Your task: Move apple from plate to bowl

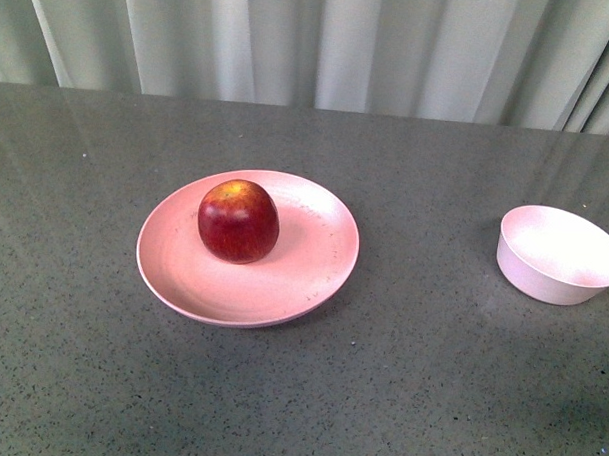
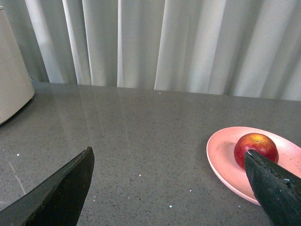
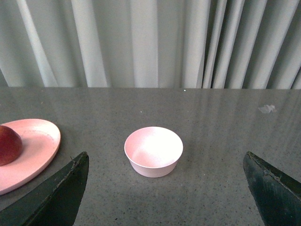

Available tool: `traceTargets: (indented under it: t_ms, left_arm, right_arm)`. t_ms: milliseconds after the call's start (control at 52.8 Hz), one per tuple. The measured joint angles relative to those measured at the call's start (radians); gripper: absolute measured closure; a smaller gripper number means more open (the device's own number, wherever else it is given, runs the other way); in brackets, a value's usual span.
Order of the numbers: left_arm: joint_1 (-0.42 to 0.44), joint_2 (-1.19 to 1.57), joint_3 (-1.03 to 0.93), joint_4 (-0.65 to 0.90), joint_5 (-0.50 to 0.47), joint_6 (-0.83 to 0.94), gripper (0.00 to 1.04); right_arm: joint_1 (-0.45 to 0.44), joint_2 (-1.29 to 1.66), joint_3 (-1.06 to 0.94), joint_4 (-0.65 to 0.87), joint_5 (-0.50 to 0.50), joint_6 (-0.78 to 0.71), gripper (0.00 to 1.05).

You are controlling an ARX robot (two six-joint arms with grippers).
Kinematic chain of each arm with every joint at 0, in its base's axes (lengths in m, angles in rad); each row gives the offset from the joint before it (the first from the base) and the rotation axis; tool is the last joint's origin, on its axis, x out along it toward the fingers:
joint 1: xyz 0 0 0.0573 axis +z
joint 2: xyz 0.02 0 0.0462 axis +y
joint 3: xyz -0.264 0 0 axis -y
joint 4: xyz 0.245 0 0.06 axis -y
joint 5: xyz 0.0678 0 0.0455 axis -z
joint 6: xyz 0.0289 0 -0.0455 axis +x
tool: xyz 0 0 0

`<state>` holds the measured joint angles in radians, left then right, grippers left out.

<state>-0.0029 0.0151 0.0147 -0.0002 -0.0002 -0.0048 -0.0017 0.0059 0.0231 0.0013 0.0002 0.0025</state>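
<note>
Apple (image 1: 238, 221) on plate (image 1: 282, 287); wrist views alone show left end effector (image 2: 168, 151), right end effector (image 3: 165, 155) (both spread, seemingly empty).

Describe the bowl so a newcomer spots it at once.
On the grey table before the pale curtain, look right of the wide pink plate holding the apple. The bowl stands alone, empty. It is smaller, deeper and paler than the plate.

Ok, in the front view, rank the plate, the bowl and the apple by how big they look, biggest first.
1. plate, by far the widest.
2. bowl, somewhat wider than the apple, though touching the frame edge.
3. apple, smallest.
</note>
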Motion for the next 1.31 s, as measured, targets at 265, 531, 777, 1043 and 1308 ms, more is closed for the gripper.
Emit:
traceTargets:
  t_ms: [265, 531, 777, 1043, 1308]
  left_arm:
    - [0.000, 0.000, 0.000, 0.000, 0.000, 0.000, 0.09]
    - [0.000, 0.000, 0.000, 0.000, 0.000, 0.000, 0.09]
    - [0.000, 0.000, 0.000, 0.000, 0.000, 0.000, 0.09]
    - [0.000, 0.000, 0.000, 0.000, 0.000, 0.000, 0.09]
    - [0.000, 0.000, 0.000, 0.000, 0.000, 0.000, 0.09]
  right_arm:
    - [0.000, 0.000, 0.000, 0.000, 0.000, 0.000, 0.09]
    - [0.000, 0.000, 0.000, 0.000, 0.000, 0.000, 0.09]
    - [0.000, 0.000, 0.000, 0.000, 0.000, 0.000, 0.09]
    - [-0.109, 0.299, 0.119, -0.234, -0.039, 0.060, 0.09]
    - [-0.292, 1.065, 0.364, 0.337, -0.127, -0.060, 0.09]
